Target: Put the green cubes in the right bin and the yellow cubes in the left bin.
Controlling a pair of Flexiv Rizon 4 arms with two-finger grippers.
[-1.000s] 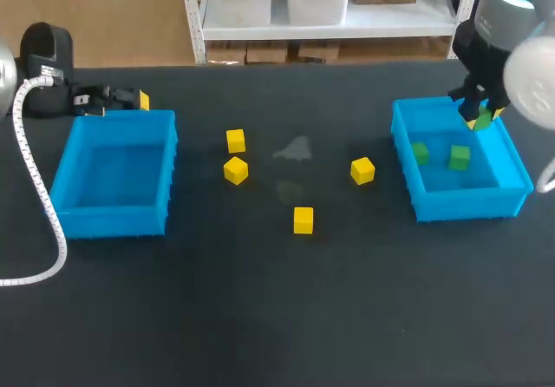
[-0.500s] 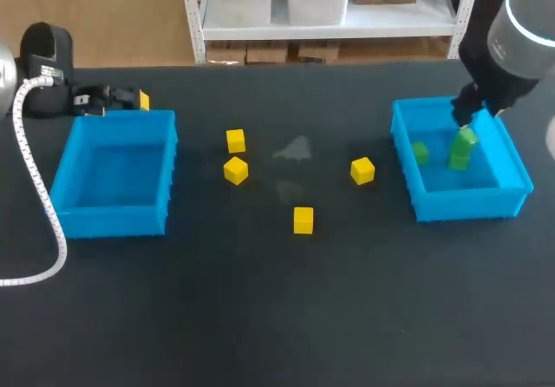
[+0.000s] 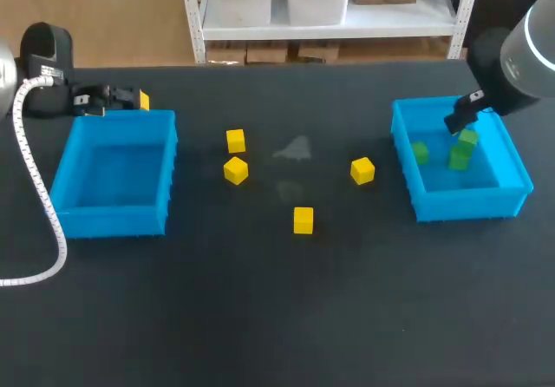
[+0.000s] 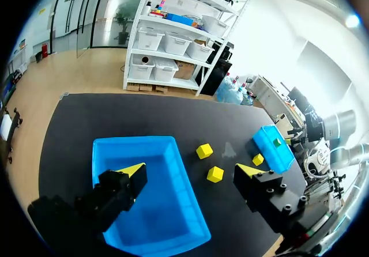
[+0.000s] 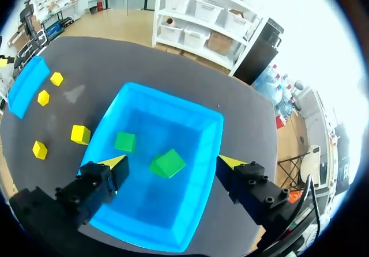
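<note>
Our right end effector [image 5: 173,163] hangs above the right bin [image 3: 468,203] with its fingers spread and nothing between them. We judge that this is why the green cubes [image 3: 420,153] lie loose inside that bin and not in any grip. We count three of them, as far as we can tell. One sits apart near the bin's wall, and one is tilted on or against another directly under the spread fingers; we cannot tell whether it rests there or is in the air. With no green cube visible out on the counter [image 3: 277,318], the green half of the job looks done to us. Four yellow cubes [image 3: 235,171] are scattered on the counter between the two bins. Two are close together nearer the left bin [image 3: 117,218], one is near the right bin, and one is out in the middle. Nothing yellow shows inside the left bin. Our left end effector [image 4: 190,169] is also spread and carries nothing. It sits at the left bin's far rim, looking down into that bin, well short of the nearest yellow cubes. We take this as a waiting pose that keeps it out of the other arm's way, and it places the left arm well for fetching the pair of yellow cubes next.
</note>
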